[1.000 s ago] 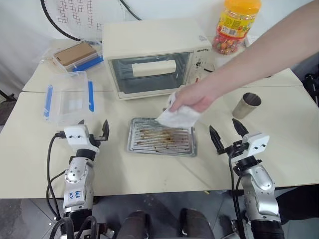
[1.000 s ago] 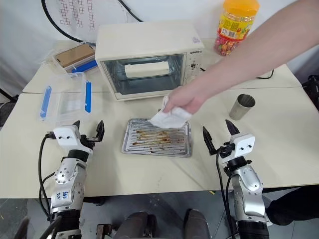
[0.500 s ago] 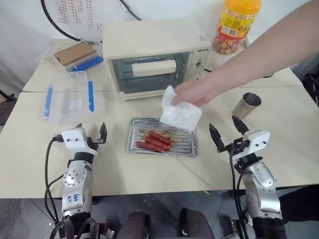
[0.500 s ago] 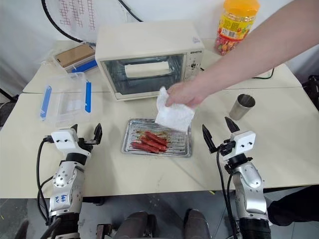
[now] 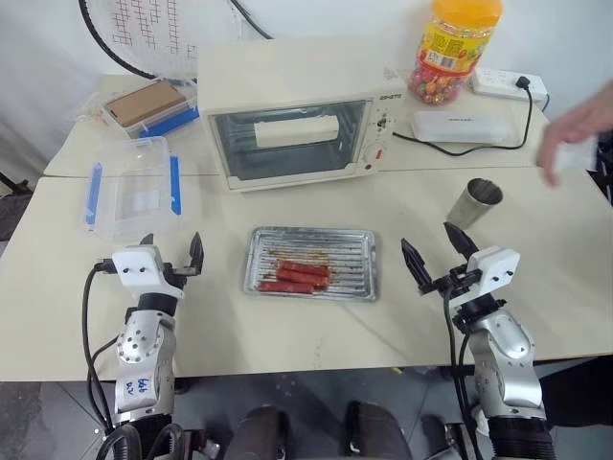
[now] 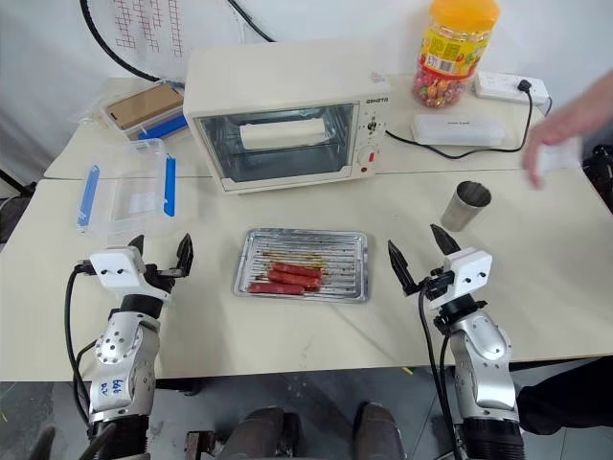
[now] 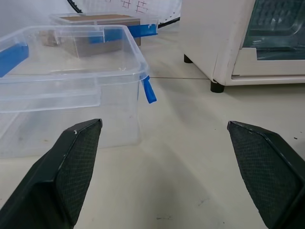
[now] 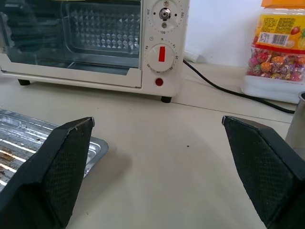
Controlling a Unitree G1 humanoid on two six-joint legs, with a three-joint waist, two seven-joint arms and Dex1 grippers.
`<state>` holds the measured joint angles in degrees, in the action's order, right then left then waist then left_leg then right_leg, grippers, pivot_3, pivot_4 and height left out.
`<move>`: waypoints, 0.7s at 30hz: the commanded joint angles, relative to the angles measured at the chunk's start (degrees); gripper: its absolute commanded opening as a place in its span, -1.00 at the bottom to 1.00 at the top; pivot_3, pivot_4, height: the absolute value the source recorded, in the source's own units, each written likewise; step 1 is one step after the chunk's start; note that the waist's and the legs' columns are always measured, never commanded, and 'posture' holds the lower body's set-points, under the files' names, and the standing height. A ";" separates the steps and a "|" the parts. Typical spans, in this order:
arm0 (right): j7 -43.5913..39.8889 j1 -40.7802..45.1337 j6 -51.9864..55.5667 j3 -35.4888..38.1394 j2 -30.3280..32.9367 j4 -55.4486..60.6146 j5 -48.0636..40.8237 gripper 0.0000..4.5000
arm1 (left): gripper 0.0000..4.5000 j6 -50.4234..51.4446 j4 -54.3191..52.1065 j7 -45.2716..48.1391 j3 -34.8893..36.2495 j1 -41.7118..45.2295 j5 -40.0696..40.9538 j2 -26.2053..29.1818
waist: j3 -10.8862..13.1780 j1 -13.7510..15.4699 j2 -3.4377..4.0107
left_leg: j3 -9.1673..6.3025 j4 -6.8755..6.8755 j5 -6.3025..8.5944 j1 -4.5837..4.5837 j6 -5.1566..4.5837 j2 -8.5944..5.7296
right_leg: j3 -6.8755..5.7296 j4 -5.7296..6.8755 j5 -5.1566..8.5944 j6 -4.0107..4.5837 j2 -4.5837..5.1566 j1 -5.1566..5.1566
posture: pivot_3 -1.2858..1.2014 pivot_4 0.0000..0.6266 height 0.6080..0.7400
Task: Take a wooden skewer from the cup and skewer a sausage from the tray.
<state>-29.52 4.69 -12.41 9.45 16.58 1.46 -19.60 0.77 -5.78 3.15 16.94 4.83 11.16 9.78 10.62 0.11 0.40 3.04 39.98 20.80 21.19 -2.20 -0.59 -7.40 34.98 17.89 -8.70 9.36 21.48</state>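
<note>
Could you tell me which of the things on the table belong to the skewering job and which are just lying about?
For the job: the cup, the tray, the sausages, and both open grippers, left and right.

Lying about: toaster oven, clear plastic box, candy jar, power strip.

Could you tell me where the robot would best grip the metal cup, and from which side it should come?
Probably around the middle of the cup's side wall, with the open right gripper coming from the robot's side. The cup stands upright with no handle and tapers toward its base, and it lies just beyond that gripper, to the right of the tray.
</note>
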 commanded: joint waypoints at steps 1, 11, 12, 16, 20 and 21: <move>-0.99 -0.01 -0.13 0.74 0.71 0.81 -0.91 1.00 | 0.99 -1.13 -2.08 -0.07 0.52 -0.26 0.28 0.19 | 0.00 -0.01 0.00 | 0.00 0.00 0.00 0.00 0.00 0.00 | 0.00 0.00 0.00 0.00 0.00 0.00 | 0.03 -0.52 1.00; -7.75 -3.71 0.29 -0.39 3.89 2.72 -1.88 1.00 | 0.99 0.29 -5.50 4.94 -0.57 -4.43 1.70 2.02 | 0.00 0.02 0.00 | 0.02 0.00 0.00 0.00 0.00 0.00 | 0.01 -0.02 0.00 0.00 0.00 0.00 | 0.03 -0.52 1.00; -8.46 -3.99 0.26 -0.46 4.32 2.80 -1.97 1.00 | 0.99 0.09 -6.10 6.33 -0.98 -5.05 1.84 2.67 | 0.00 0.03 0.00 | 0.00 -0.01 0.00 0.00 0.00 0.00 | 0.00 -0.02 0.00 0.00 0.00 0.00 | 0.03 -0.52 1.00; -12.20 -5.42 1.54 -0.31 6.35 4.29 -3.61 1.00 | 0.99 -1.17 -8.41 13.34 -1.25 -8.13 3.90 6.42 | 0.00 0.00 0.00 | 0.02 0.00 0.00 0.00 0.00 0.00 | 0.03 -0.04 0.00 0.00 0.00 -0.01 | 0.03 -0.52 1.00; -19.96 -7.52 1.91 -1.44 11.83 3.72 -3.69 1.00 | 0.99 -3.21 -7.51 26.32 1.53 -13.82 7.61 15.76 | 0.00 -0.15 0.01 | 0.02 -0.05 0.01 -0.02 0.01 0.03 | 0.02 -0.07 0.01 0.01 0.00 0.00 | 0.03 -0.52 1.00; -20.81 -7.42 1.98 -1.44 12.32 3.24 -4.12 1.00 | 0.99 -3.27 -6.67 27.36 2.94 -14.31 8.93 16.80 | 0.00 -0.14 0.00 | 0.02 -0.06 0.01 -0.02 0.01 0.03 | 0.02 -0.10 0.01 0.02 0.00 0.00 | 0.03 -0.52 1.00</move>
<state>-48.28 -2.90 -9.97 7.96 28.64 3.93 -22.25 -0.57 -12.24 27.91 17.30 -9.20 17.76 25.77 10.63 -0.03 0.40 3.07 39.93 20.81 21.18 -2.19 -0.54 -7.39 34.82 17.90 -8.68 9.34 21.45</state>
